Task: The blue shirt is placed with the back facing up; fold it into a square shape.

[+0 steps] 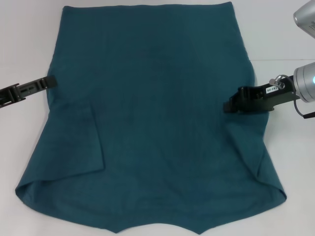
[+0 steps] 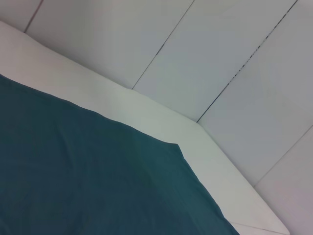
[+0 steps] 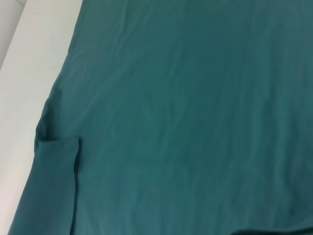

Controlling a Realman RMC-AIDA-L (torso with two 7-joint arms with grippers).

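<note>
**Two hands at the shirt's side edges, sleeves folded in**

Two black hands sit at opposite sides of the garment. The left hand [image 1: 49, 81] reaches in from the left of the head view, its tip touching the shirt's left edge about a third of the way down from the far hem; it holds nothing, but whether its fingers are apart or together cannot be told. The right hand [image 1: 231, 105] lies over the shirt's right edge at mid-height, its dark body carrying a small white label; its finger state likewise cannot be told, and neither wrist view shows that arm's own fingers.

The large dark teal-blue short-sleeved cloth shirt [image 1: 157, 113] lies flat on the white counter [image 1: 24, 49], plain side up. Its straight hem is at the far side and its wider shoulder end is nearest the robot. The left sleeve is folded inward onto the body, forming a flap with a straight edge running down the left part of the cloth. On the right, a narrower flap is folded in near the lower right edge.

The left wrist view shows a shirt corner on the counter, with pale tiled floor [image 2: 220, 54] beyond the counter's edge. The right wrist view shows lightly wrinkled cloth and a folded flap near the counter's edge.
</note>
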